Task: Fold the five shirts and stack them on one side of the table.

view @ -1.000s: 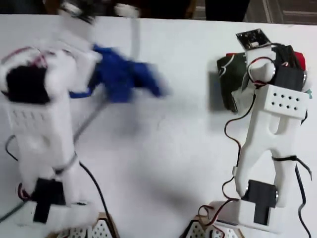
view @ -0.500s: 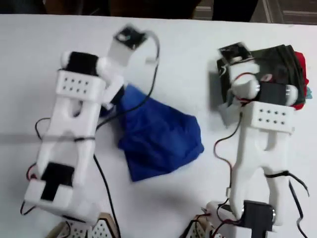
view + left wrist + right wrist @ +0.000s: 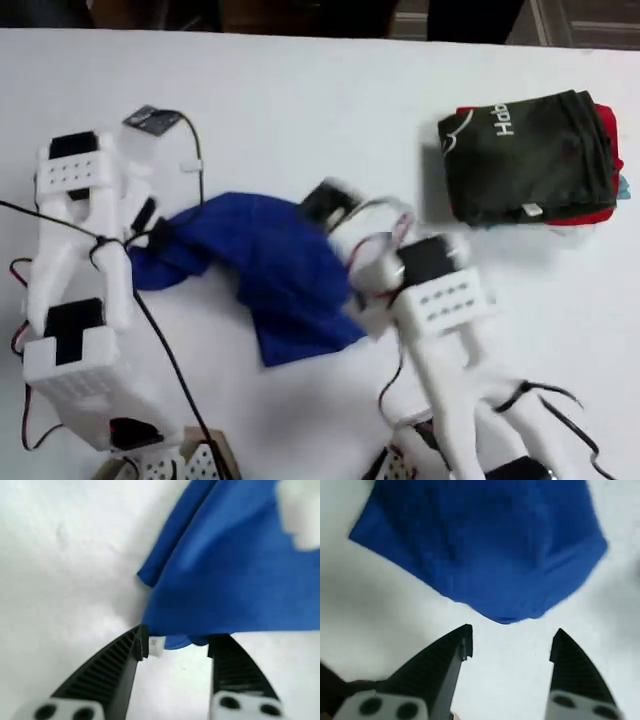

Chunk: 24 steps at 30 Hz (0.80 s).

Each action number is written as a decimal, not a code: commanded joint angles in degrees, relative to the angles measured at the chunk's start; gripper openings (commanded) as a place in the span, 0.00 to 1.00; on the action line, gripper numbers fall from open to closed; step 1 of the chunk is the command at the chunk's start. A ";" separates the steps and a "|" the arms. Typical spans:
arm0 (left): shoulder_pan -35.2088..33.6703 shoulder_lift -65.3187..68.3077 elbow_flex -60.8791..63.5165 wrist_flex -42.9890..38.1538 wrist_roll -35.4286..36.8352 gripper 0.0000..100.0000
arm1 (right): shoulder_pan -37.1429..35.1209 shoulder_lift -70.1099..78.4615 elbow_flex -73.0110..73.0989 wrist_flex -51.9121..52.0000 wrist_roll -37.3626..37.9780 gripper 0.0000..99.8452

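My two arms flank a crumpled blue cloth shirt on the white table.
The left gripper stands spread, the shirt's hem between its tips. The right gripper, also spread, hangs just short of the cloth's edge. A stack of folded shirts, dark green over red, lies well apart near the table's right edge.
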 commanded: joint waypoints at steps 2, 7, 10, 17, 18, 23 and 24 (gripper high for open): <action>-3.34 -0.44 -0.57 -0.35 -0.70 0.23 | -12.53 -2.51 7.38 -4.09 -0.53 0.25; -8.88 -0.44 -0.48 -0.62 -4.66 0.23 | -14.55 -2.51 8.79 -8.40 -3.16 0.25; -13.36 -0.88 -0.66 -0.70 -4.75 0.23 | -14.73 -2.42 8.79 -10.07 -3.25 0.25; -22.59 -0.70 -0.66 -0.70 -5.01 0.23 | -15.43 -1.98 9.41 -10.95 -0.53 0.25; -23.21 -0.79 -0.66 -0.70 -5.01 0.23 | -15.43 -1.19 10.11 -11.74 1.23 0.25; -24.70 -0.88 -0.66 -0.18 -5.01 0.23 | -10.33 9.63 11.87 -20.35 4.40 0.25; -24.88 -0.88 -0.66 -0.18 -5.01 0.23 | -8.31 12.79 10.90 -22.11 4.22 0.25</action>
